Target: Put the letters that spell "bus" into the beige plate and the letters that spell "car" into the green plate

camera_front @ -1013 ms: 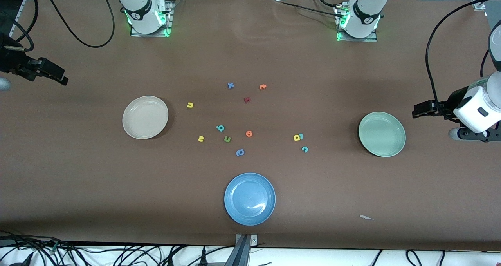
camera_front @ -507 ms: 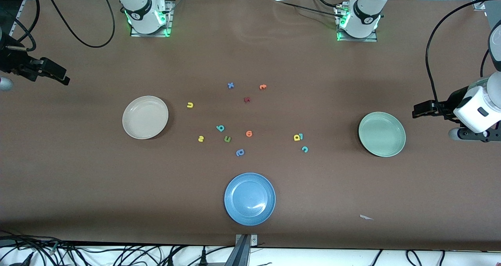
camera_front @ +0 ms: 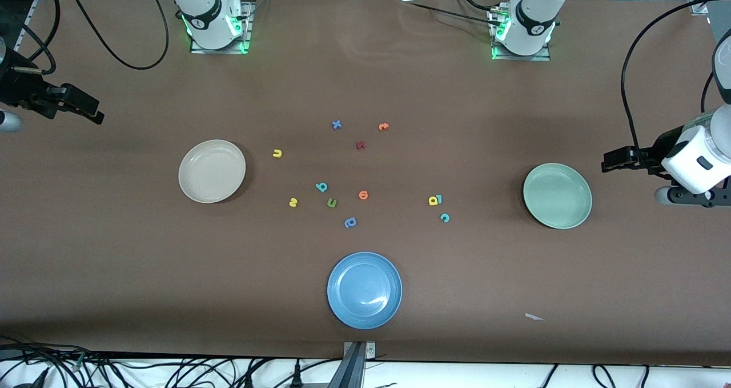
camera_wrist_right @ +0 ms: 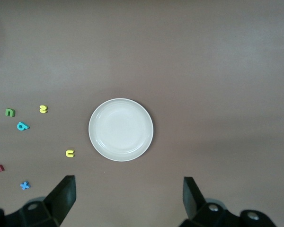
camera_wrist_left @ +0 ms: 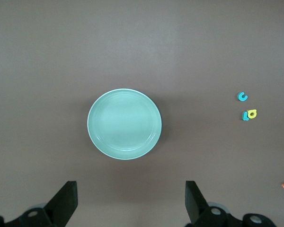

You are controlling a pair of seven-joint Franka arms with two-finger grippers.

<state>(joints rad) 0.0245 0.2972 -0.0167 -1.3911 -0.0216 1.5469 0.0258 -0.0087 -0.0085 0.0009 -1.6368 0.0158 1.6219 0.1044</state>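
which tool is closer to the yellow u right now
Right. The right tool is up past the beige plate, which lies beside the yellow u. The left tool waits past the green plate.

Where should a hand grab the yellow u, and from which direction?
Judging from the front view, come straight down on the yellow u: it lies flat on the table, too thin for a side approach. Pinch across its two outer sides, fingers set outside the arms. It lies alone near the beige plate, so there is room to descend.
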